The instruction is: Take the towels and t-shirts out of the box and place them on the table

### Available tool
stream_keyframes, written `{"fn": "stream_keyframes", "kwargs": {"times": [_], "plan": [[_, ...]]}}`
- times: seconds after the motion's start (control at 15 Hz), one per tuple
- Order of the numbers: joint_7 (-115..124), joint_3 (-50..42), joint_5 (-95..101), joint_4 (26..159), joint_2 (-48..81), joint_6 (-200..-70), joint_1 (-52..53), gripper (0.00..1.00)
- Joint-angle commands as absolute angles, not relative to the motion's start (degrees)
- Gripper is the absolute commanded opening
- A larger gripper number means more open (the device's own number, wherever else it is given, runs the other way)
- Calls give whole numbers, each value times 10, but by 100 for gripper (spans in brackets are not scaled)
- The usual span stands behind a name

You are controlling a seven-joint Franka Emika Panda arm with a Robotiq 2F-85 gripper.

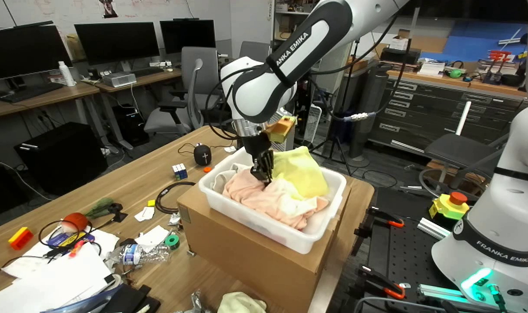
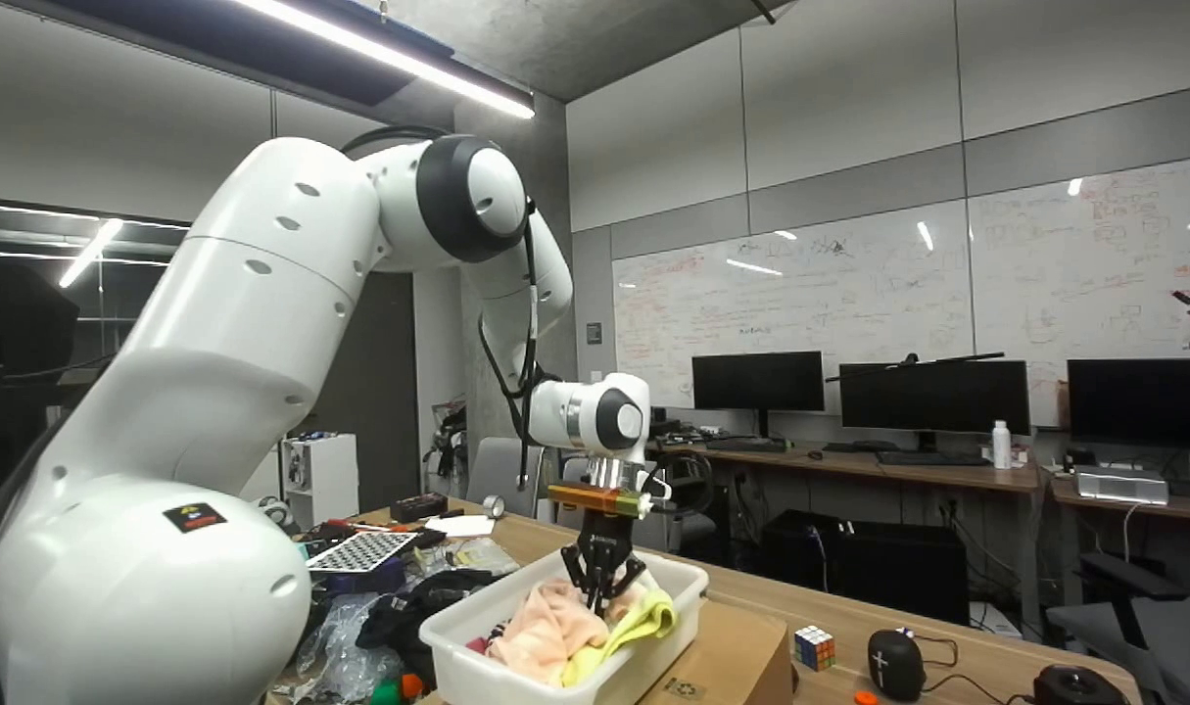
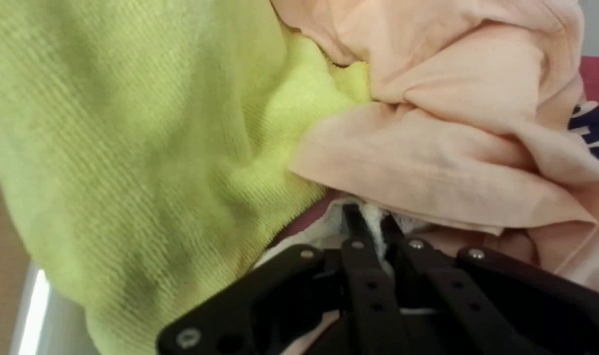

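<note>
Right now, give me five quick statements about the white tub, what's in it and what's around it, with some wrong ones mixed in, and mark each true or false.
1. The white tub rests on a cardboard box. True.
2. The hand is wide open. False: the hand is closed on white cloth.
3. A yellow cloth and a peach cloth are in the white tub. True.
4. The Rubik's cube is in the white tub. False: the Rubik's cube is on the table, near a black speaker.
5. The plastic bottle lies on its side. True.
</note>
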State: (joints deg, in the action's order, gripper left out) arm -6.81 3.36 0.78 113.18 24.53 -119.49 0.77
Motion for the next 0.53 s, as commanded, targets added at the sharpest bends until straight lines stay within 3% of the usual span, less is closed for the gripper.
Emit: {"fn": "stream_keyframes", "kwargs": {"times": [0.0, 0.47], "plan": [[-57, 43, -22, 1162, 183, -1186, 11, 6], [-32, 57, -77, 1220, 67, -1197, 26, 6]]}}
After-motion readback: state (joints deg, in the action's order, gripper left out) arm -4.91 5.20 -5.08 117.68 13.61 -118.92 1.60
